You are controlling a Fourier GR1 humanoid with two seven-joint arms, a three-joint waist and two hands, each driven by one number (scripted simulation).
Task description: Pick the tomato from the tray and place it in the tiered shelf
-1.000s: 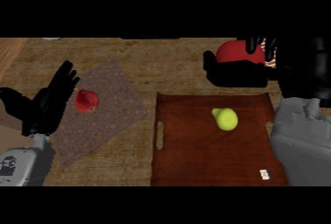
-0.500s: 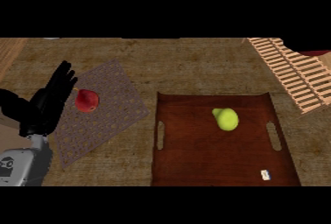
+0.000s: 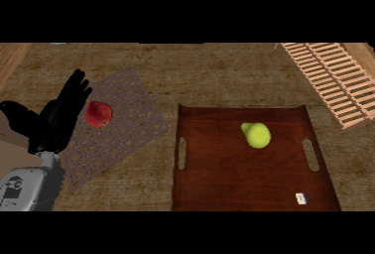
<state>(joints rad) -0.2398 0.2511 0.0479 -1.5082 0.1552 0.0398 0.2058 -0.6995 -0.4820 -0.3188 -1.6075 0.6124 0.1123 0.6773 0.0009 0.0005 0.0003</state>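
Observation:
No tomato shows in the head view at this moment, and my right hand is out of the picture too. The dark brown tray (image 3: 242, 183) lies at the centre right with a green pear-like fruit (image 3: 256, 135) on it. The slatted wooden tiered shelf (image 3: 330, 74) slants across the upper right corner. At the left edge my left hand (image 3: 55, 119) rests open with its fingers straight and pointing up, holding nothing, right beside a red fruit (image 3: 98, 113).
The red fruit lies on a grey woven mat (image 3: 128, 131) left of the tray. A small white tag (image 3: 300, 198) sits near the tray's front right corner. The wooden counter (image 3: 212, 74) stretches behind the tray.
My right hand, which was curled round the red tomato at the upper right, has gone up out of view with it. The shelf now shows there. The left hand has stayed put.

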